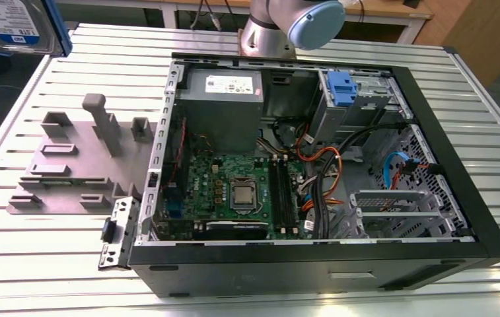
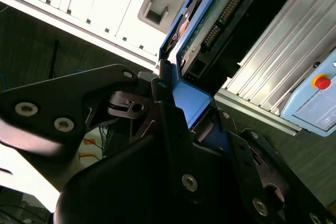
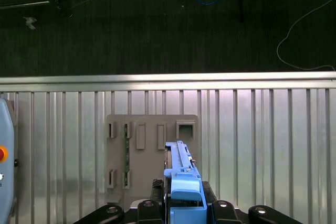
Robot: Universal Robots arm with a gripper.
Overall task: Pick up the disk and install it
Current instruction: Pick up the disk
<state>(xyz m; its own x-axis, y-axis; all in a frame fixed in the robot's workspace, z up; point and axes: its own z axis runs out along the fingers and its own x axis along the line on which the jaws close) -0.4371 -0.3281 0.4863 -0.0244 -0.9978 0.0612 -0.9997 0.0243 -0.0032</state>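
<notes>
Already the pick-up looks done: in the first wrist view the claw (image 3: 185,205) is clamped on the blue bracket of the disk (image 3: 181,169), holding it edge-on in the air above the grey holder (image 3: 152,150) on the bench (image 3: 262,145). In the exterior view the disk hangs high at the exterior view's far left, well apart from the open computer case (image 1: 470,198). By these pictures the installing is not yet done: the disk is nowhere inside the case, whose drive bay (image 1: 360,105) lies at its near right.
</notes>
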